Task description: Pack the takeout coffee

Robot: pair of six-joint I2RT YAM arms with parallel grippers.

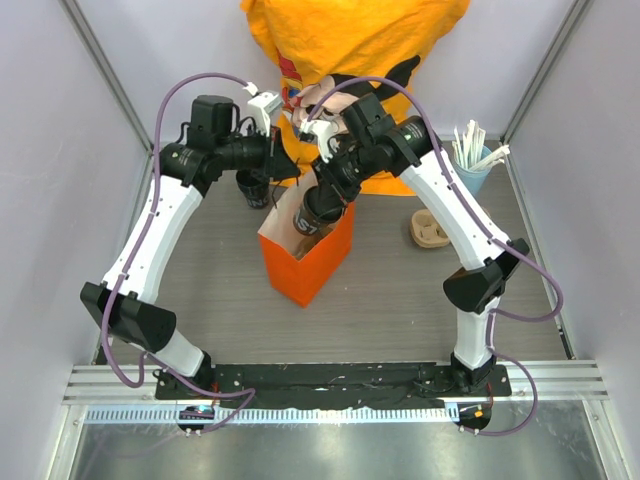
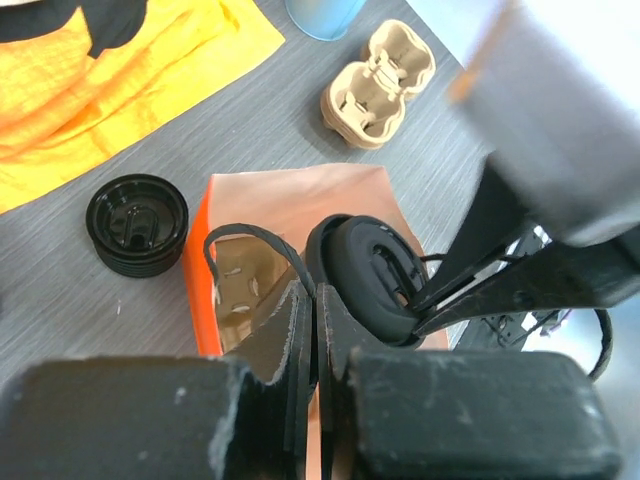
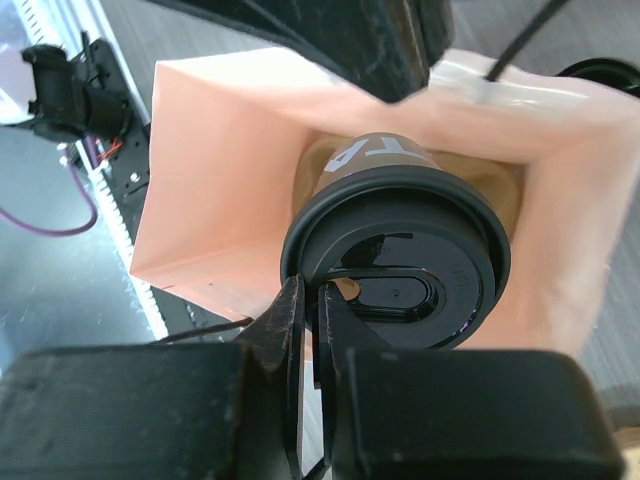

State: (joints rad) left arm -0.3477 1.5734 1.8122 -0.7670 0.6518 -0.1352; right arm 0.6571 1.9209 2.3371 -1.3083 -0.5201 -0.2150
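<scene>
My right gripper (image 3: pixel 312 300) is clamped on the lid rim of the takeout coffee (image 3: pixel 400 260), which sits tilted in the mouth of the orange paper bag (image 1: pixel 305 270). My left gripper (image 2: pixel 314 310) is pinched tight on the bag's cord handle. The bag stands on a gray wood-grain table (image 1: pixel 400 300), near a beige cup carrier (image 1: pixel 428 230), 1 black lid stack (image 2: pixel 137 223) and a blue cup of sticks (image 1: pixel 472 165). Pale walls (image 1: pixel 60 150) enclose the table, and orange cloth (image 1: pixel 350 40) covers its far end.

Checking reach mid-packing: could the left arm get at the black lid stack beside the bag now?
Probably not yet: the left gripper looks shut on the cord handle of the orange paper bag. After letting go, yes; the lid stack lies uncovered alongside.
</scene>
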